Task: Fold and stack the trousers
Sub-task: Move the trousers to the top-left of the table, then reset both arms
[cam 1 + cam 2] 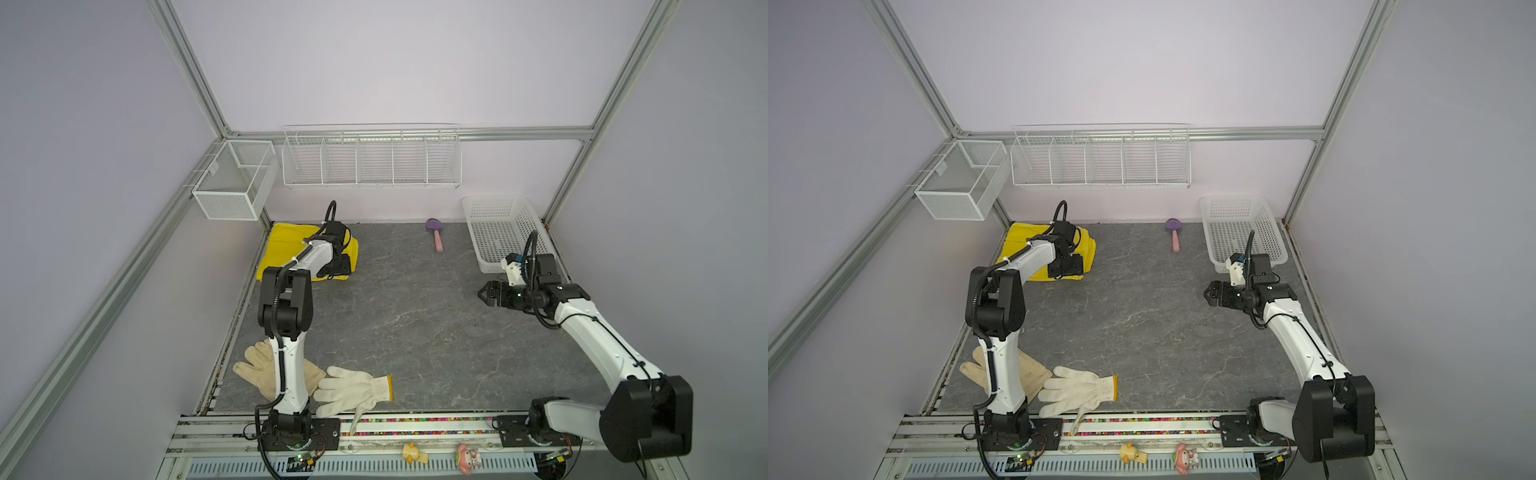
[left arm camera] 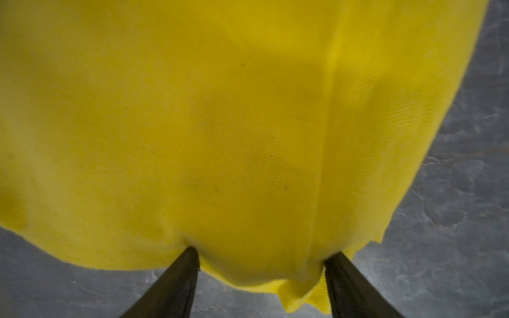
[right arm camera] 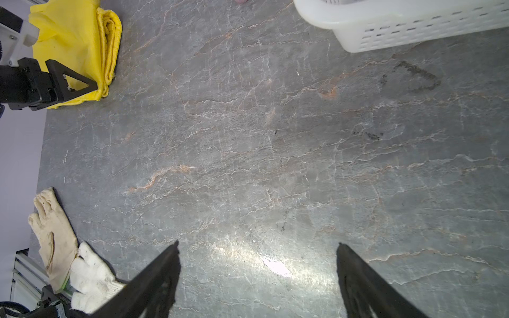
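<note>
The trousers (image 1: 291, 243) are seen folded into a thick yellow bundle in the far left corner of the worktop (image 1: 415, 316), close against the back wall. Layered edges are shown along one side of the bundle in the right wrist view. The left fingers (image 1: 334, 272) are set on the bundle's near edge. In the left wrist view they are held apart, with a bulge of cloth between them and both tips touching it, and nothing is clamped. The right fingers (image 1: 485, 292) are held wide apart above bare worktop, well apart from the trousers, and nothing is carried in them. A white basket (image 1: 494, 241) is placed in the far right corner. A brush (image 1: 435, 237) with a pink handle and purple head is laid near the back wall, between trousers and basket. At the near left edge a cream glove (image 1: 255, 365), partly hidden by the left arm, is laid touching a knitted glove (image 1: 357, 388) with a yellow cuff.
</note>
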